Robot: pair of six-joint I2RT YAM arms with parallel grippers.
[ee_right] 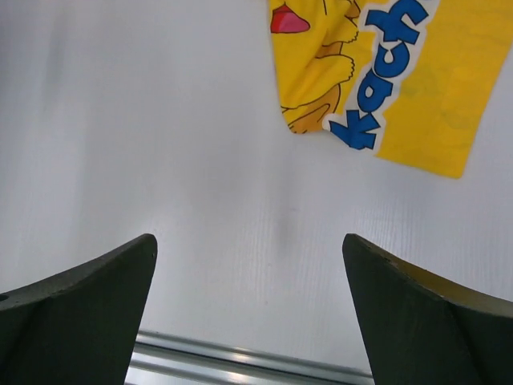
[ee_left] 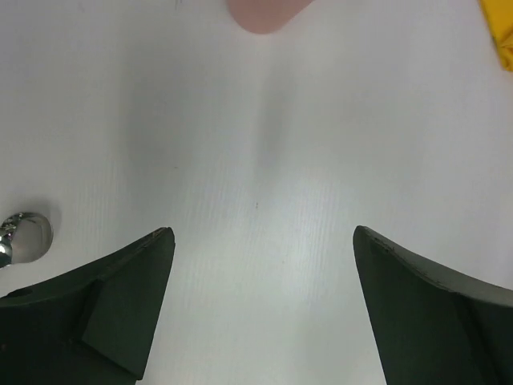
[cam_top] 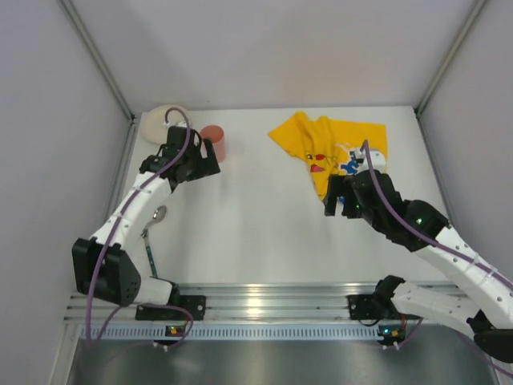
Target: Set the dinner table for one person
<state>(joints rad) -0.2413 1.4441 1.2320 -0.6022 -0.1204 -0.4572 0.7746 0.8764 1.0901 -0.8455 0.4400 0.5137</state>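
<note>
The dinner table (cam_top: 256, 233) is a plain white tabletop. A pink cup (cam_top: 213, 142) stands at the back left beside a white bowl (cam_top: 163, 122), and a metal spoon (cam_top: 151, 228) lies near the left arm. A crumpled yellow Pikachu cloth (cam_top: 329, 148) lies at the back right. My left gripper (cam_top: 208, 164) hovers just in front of the cup, open and empty. In the left wrist view the left gripper (ee_left: 263, 241) shows bare table between its fingers, the cup (ee_left: 264, 14) at the top edge and the spoon's bowl (ee_left: 24, 237) at the left. My right gripper (cam_top: 333, 198) is open and empty at the cloth's near tip; the right gripper (ee_right: 248, 245) has the cloth (ee_right: 401, 72) ahead of it.
Grey walls enclose the table on the left, right and back. An aluminium rail (cam_top: 264, 303) carrying both arm bases runs along the near edge, and the rail (ee_right: 240, 365) also shows below the right fingers. A corner of the yellow cloth (ee_left: 501, 32) reaches the left wrist view.
</note>
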